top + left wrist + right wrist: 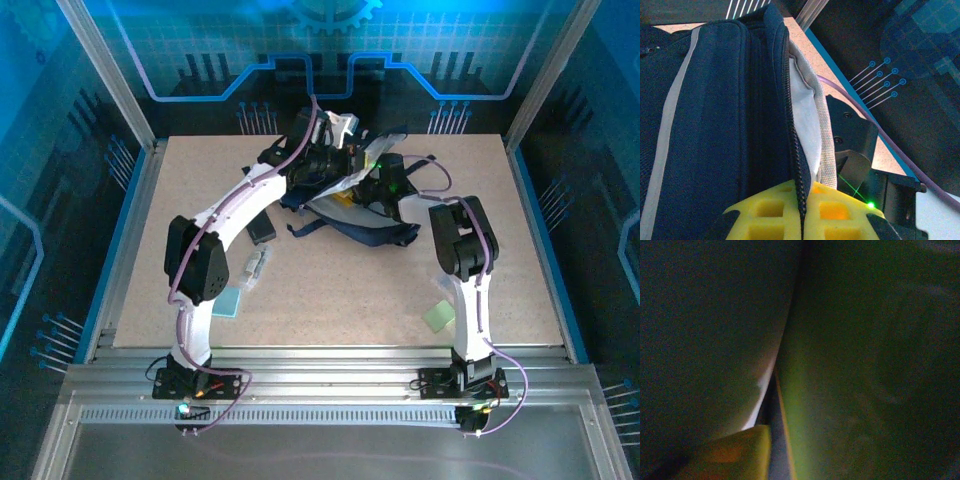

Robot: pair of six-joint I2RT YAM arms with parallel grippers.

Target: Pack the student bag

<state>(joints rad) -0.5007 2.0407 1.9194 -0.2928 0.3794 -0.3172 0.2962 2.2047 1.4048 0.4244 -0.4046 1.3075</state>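
Note:
The student bag (355,215), dark navy with a pale stripe, lies at the back middle of the table with its top gaping. My left gripper (807,202) is shut on the bag's zipper edge (792,130), and its yellow pads pinch the black zip teeth beside the white lining (802,100). From above, the left gripper (325,160) sits at the bag's far rim. My right gripper (388,186) reaches down into the bag's opening. Inside it is dark: one yellow finger (732,455) shows at lower left, and a narrow gap separates it from a flat green thing (840,390). The other finger is hidden.
On the table left of the bag lie a small black case (262,228), a clear packet (257,268) and a pale blue pad (230,301). A light green pad (439,316) lies beside the right arm. Metal frame posts and blue walls ring the table.

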